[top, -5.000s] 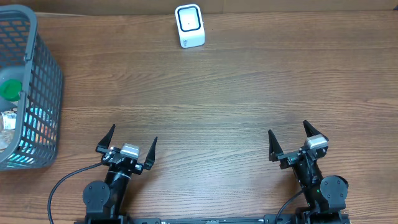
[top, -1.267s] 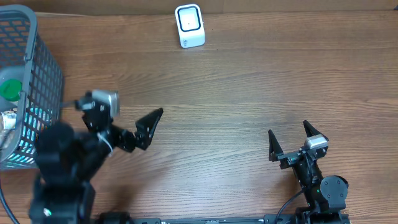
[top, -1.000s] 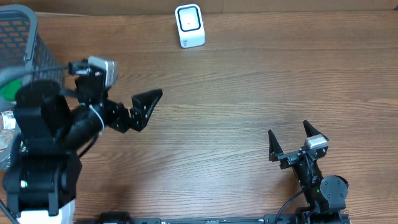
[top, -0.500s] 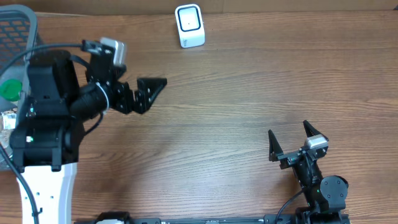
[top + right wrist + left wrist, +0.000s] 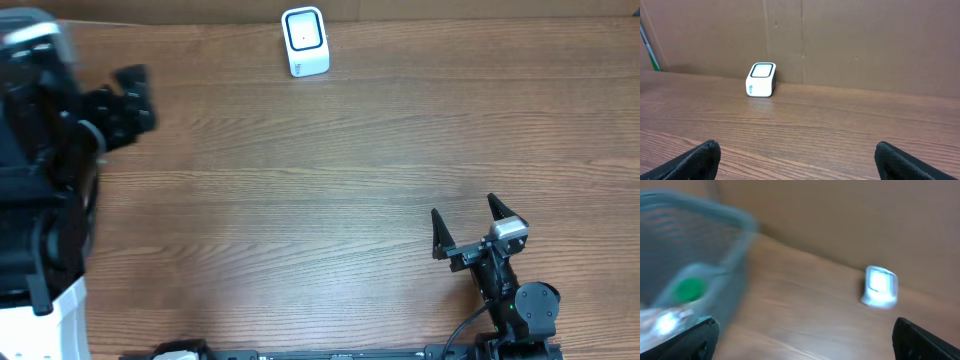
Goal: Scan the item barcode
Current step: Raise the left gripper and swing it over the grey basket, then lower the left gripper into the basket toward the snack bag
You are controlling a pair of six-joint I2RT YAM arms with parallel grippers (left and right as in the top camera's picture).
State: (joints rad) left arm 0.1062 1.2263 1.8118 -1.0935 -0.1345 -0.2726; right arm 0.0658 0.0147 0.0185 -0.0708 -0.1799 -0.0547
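The white barcode scanner stands at the table's far edge; it also shows in the left wrist view and the right wrist view. A grey mesh basket holds the items: one with a green cap and a shiny wrapper. My left gripper is raised at the far left beside the basket, open and empty, its view blurred by motion. In the overhead view the arm hides the basket. My right gripper rests open and empty near the front right.
A brown cardboard wall runs along the back of the wooden table. The left arm's dark body fills the left edge of the overhead view.
My left arm has swung up and to the left, from mid-table to the basket at the far left. Its jaws stay wide. The right arm has not moved.
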